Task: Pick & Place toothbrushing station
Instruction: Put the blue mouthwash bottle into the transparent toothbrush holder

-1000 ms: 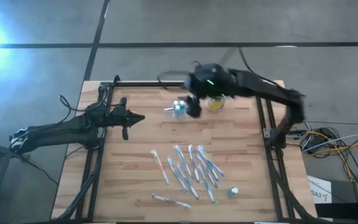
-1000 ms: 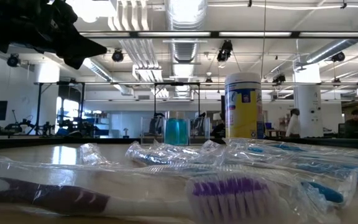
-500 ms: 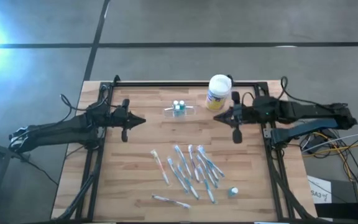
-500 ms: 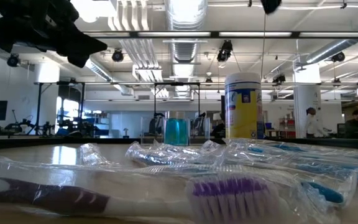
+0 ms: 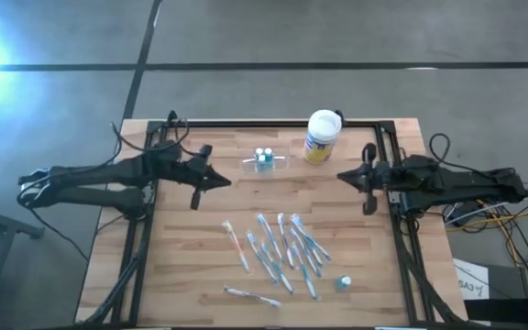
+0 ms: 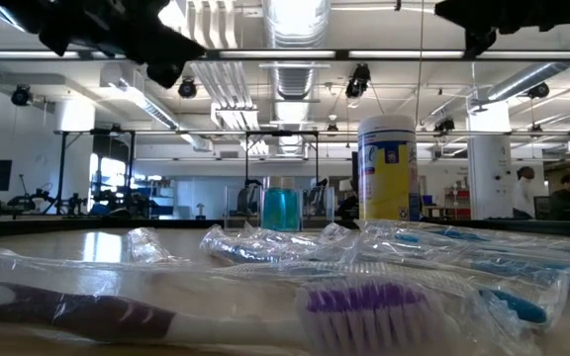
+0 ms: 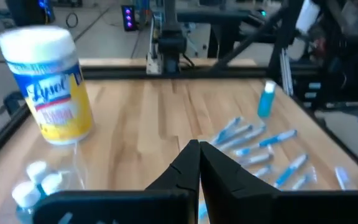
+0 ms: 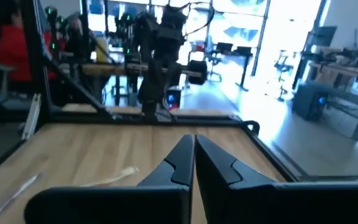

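I see my right gripper (image 5: 342, 175) has pulled back to three o'clock, pinched closed and empty, my left gripper (image 5: 225, 183) likewise empty at nine o'clock, leaving the toothbrushing station (image 5: 265, 160) at twelve o'clock beside the canister (image 5: 321, 136), unpicked.

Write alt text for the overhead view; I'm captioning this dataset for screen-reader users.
Seen from above, a wooden table holds a clear toothbrushing station beside a white-lidded canister at the far edge, with wrapped toothbrushes scattered nearer. The shut left gripper and shut right gripper hover either side, holding nothing.
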Controlling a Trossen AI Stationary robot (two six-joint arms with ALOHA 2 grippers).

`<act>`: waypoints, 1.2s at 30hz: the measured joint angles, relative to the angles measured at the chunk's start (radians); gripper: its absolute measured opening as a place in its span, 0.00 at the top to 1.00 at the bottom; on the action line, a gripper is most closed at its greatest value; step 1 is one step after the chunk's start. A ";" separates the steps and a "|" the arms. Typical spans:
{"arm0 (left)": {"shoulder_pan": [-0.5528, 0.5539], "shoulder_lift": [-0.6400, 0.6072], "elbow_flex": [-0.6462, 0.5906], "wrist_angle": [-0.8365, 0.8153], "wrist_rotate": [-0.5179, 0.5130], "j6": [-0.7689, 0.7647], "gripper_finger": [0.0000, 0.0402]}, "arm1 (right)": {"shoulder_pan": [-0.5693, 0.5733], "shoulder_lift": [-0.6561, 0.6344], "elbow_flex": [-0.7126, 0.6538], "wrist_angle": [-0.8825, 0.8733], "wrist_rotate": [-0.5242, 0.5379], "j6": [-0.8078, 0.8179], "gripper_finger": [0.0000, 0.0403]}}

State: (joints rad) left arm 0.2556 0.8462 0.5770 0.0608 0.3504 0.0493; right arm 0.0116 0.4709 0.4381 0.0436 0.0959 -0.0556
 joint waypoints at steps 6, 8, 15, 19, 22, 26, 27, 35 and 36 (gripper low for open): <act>0.008 -0.059 -0.033 0.181 0.034 -0.063 0.99 | 0.001 -0.167 -0.030 -0.034 -0.093 -0.023 0.97; 0.012 -0.095 -0.057 0.189 0.031 -0.076 0.98 | 0.002 -0.194 -0.023 -0.091 -0.094 -0.019 0.97; 0.011 -0.185 -0.160 0.199 0.027 -0.113 0.99 | 0.004 -0.164 0.063 -0.254 -0.096 -0.004 0.97; 0.012 -0.228 -0.231 0.205 -0.021 -0.119 0.98 | 0.003 -0.083 0.152 -0.350 -0.093 0.037 0.97; 0.014 -0.261 -0.273 0.209 -0.054 -0.129 0.96 | 0.004 -0.006 0.266 -0.533 -0.031 0.110 0.97; 0.014 -0.308 -0.321 0.209 -0.061 -0.156 0.95 | 0.004 0.108 0.405 -0.791 0.030 0.193 0.97; 0.014 -0.322 -0.332 0.209 -0.061 -0.157 0.95 | 0.004 0.133 0.434 -0.835 0.045 0.214 0.97; 0.017 -0.455 -0.404 0.227 -0.064 -0.188 0.96 | 0.039 0.245 0.597 -0.949 0.064 0.226 0.97; 0.017 -0.472 -0.412 0.225 -0.064 -0.192 0.95 | 0.049 0.259 0.614 -0.968 0.064 0.216 0.97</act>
State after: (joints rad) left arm 0.2722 0.3743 0.1645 0.2862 0.2863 -0.1425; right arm 0.0611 0.7296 1.0519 -0.9243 0.1600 0.1602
